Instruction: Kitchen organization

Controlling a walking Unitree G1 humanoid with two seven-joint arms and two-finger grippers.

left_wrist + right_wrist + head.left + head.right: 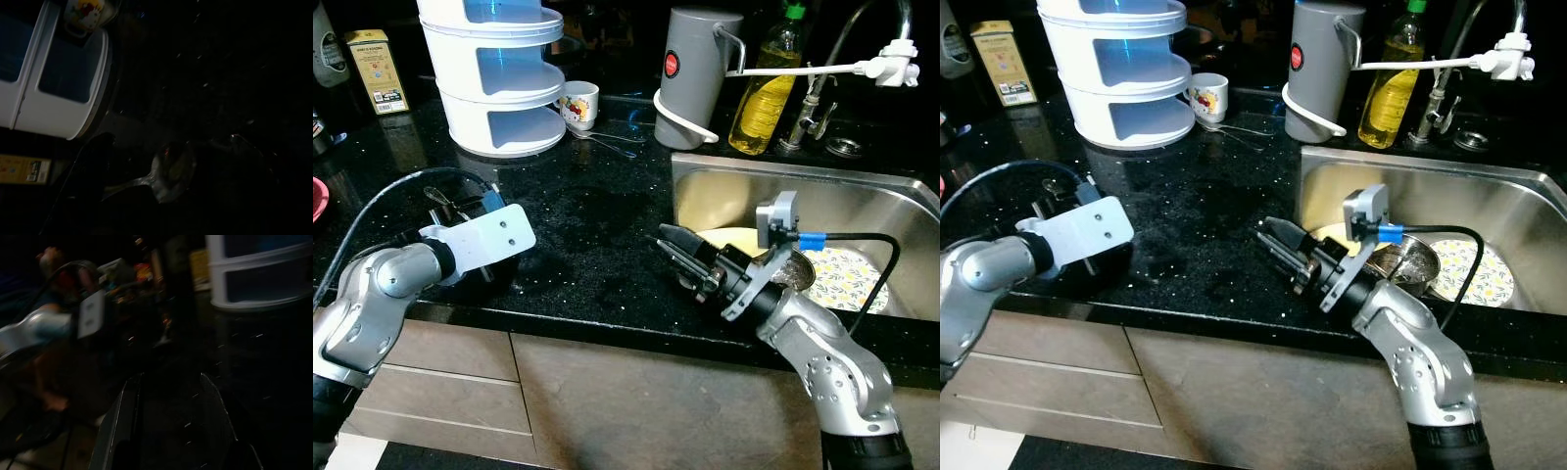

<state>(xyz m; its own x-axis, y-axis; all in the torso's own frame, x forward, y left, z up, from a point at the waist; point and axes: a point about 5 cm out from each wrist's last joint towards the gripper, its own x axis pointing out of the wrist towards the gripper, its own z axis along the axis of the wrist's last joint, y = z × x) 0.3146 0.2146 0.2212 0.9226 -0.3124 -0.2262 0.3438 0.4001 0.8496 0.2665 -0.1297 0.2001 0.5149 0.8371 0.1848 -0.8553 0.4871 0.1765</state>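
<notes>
Black counter (597, 206): glossy, speckled stone. Anything you slide here will move freely.

Left gripper (475, 245): low over the counter near its front edge. In the left wrist view something pale and glinting, perhaps a spoon bowl (171, 169), lies between its dark fingers (95, 156). You cannot tell from that dim picture whether the jaws pinch it or merely flank it.

Yellow box (377, 70): at the back, far left. Light card; take it by the sides.

White tiered container (504, 83): upright at the back of the counter. Rigid plastic, likely light but bulky and smooth; too wide for one jaw span, so take a tier's rim.

Small printed cup (579, 103): just beside the container's base. Ceramic, fragile; take it by the handle or rim.

Spoons (607, 142): loose on the counter in front of the cup. Thin, stiff, slippery metal lying flat; pinch the handle.

Right gripper (680, 257): over the counter beside the sink (901, 206), pointing toward the left arm. The right wrist view shows its two fingers (120, 426) spread apart with nothing between them.

Grey jug (695, 73): by the sink's back corner, standing upright. Probably heavy if filled; use the handle.

Dish soap bottle (766, 93): next to the jug. Slick and heavy; grip the neck.

Patterned plate (847, 279): in the sink, partly under a metal bowl (793, 269). Breakable, possibly wet; lift by the rim.
</notes>
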